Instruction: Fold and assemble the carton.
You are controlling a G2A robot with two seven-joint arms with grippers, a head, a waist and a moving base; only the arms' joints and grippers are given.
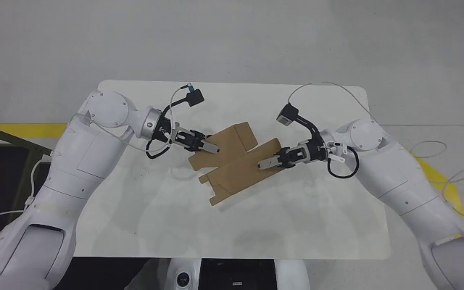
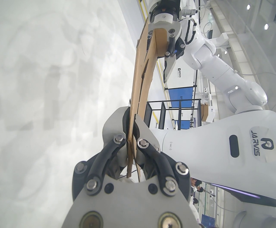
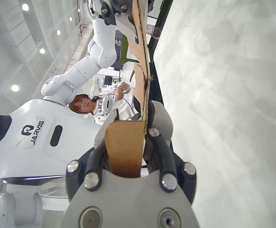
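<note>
A flat brown carton (image 1: 230, 161) is held above the white table (image 1: 145, 217) between my two arms. My left gripper (image 1: 211, 148) is shut on its left edge. In the left wrist view the carton (image 2: 142, 71) runs edge-on out of the left gripper (image 2: 131, 126) toward the right gripper (image 2: 167, 41) at the far end. My right gripper (image 1: 265, 164) is closing on the carton's right end. In the right wrist view a bent flap of the carton (image 3: 126, 146) spans the gap between the right gripper's (image 3: 131, 127) fingers, while the main sheet lies against one finger (image 3: 160, 117).
The table's front and left areas show bare white surface (image 1: 130, 232). A yellow floor stripe (image 1: 29, 130) runs past the table on both sides. The left arm's gripper (image 3: 126, 17) appears far off in the right wrist view.
</note>
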